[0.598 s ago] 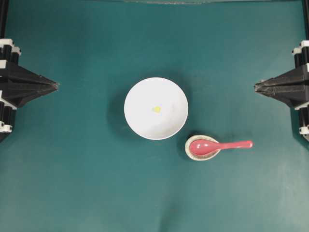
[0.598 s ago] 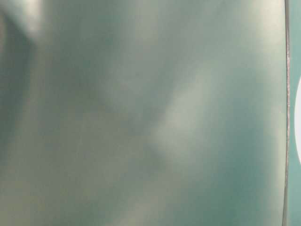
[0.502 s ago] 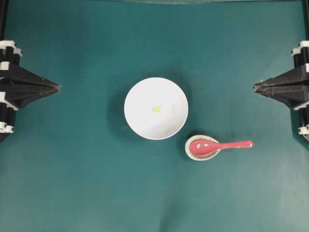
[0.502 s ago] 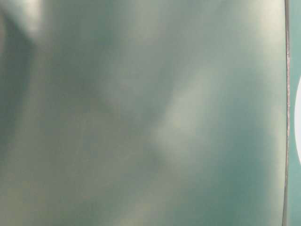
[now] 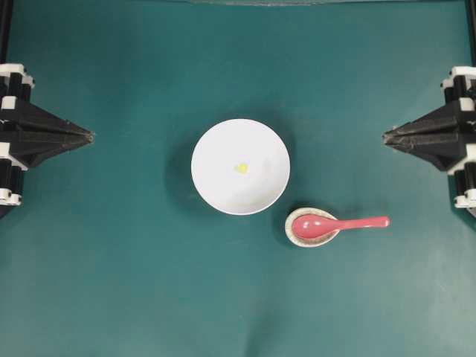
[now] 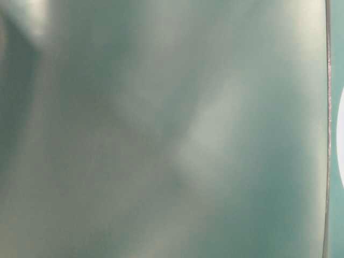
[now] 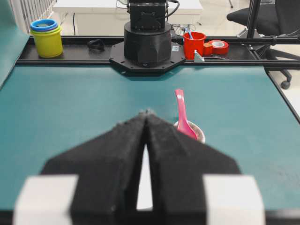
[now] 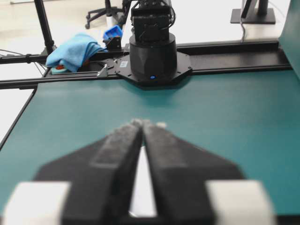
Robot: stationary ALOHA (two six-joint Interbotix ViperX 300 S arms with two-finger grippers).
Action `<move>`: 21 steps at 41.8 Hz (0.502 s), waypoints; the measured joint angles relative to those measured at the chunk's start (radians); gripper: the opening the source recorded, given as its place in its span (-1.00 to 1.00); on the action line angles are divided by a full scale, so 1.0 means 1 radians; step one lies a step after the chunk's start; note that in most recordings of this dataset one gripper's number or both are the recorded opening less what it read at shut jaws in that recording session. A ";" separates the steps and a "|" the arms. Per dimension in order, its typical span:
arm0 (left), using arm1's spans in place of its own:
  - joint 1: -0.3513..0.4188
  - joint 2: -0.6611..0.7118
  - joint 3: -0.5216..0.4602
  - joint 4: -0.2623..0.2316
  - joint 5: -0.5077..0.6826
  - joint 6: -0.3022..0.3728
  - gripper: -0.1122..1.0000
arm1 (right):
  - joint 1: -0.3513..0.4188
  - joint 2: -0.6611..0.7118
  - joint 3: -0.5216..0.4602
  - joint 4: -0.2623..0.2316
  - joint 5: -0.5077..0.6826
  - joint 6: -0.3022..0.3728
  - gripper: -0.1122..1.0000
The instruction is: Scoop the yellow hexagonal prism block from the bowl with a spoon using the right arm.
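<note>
Two grippers, left (image 5: 89, 137) and right (image 5: 387, 137), tips together, flank bowl (image 5: 223, 186) (yellow block (image 5: 241, 168) inside); spoon (image 5: 338, 224) nearby.

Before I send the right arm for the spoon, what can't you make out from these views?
- Block: overhead, too small to show its shape or how it lies in the bowl.
- Table-level view: a blurred teal surface fills it; only a sliver of the bowl shows at the right edge.
- Left wrist view: left gripper hides the bowl and part of the spoon.
- Right wrist view: right gripper hides the bowl; no spoon visible.
</note>
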 measured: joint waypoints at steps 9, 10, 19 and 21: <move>0.000 0.000 0.000 0.000 0.000 0.003 -0.78 | -0.002 0.043 0.003 0.000 0.000 0.017 0.25; 0.000 -0.002 0.000 0.000 0.002 0.003 -0.78 | -0.002 0.051 0.005 0.000 0.000 0.017 0.24; 0.000 0.000 0.000 0.000 0.008 0.003 -0.78 | 0.002 0.152 0.017 -0.002 0.000 0.017 0.19; 0.000 -0.002 0.000 0.000 0.009 0.005 -0.78 | 0.005 0.176 0.017 0.000 -0.005 0.020 0.19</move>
